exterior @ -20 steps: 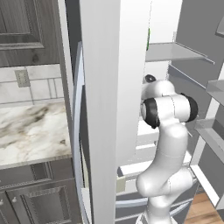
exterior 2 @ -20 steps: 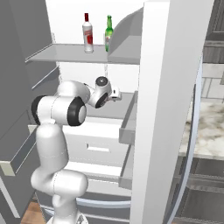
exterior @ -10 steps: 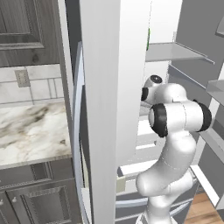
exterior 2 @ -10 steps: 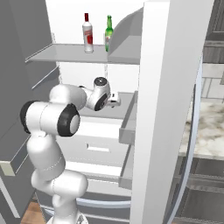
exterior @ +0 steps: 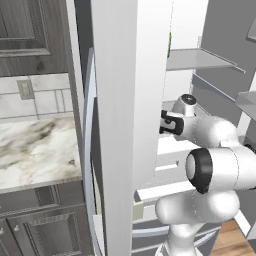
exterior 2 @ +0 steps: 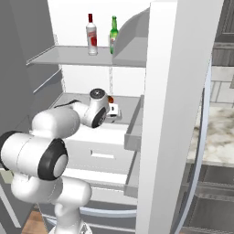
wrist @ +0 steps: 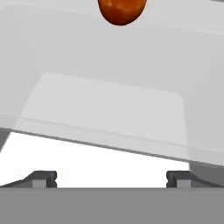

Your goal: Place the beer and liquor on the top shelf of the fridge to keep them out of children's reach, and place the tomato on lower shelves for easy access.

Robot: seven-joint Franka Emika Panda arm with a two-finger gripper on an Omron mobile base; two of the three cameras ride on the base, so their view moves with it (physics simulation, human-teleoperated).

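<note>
Open fridge (exterior 2: 178, 91) across the middle of the right base view, its pale door edge-on and tall at centre right. On the top shelf (exterior 2: 68, 57), upper left of that frame, the liquor (exterior 2: 91, 34) and the beer (exterior 2: 113, 35) upright, side by side, near but apart — red cap to the left, green glass to the right, close to the curved inner wall.

Below them, mid-frame, the white arm reaching in over one of the lower shelves (exterior 2: 128, 107); a sliver of red just past the wrist there, likely the tomato, too hidden to be sure. In the left base view, arm at right of centre, hand end dark against the door's edge, top shelf a grey plate at upper right.

Hand view: gripper (wrist: 111, 178) spread wide and holding nothing — two dark fingertips (wrist: 43, 178) far apart at the bottom corners. Tomato (wrist: 121, 11) at the top edge, centre, partly cut off by the frame, sitting on the pale grey shelf plate, well clear of the tips.
</note>
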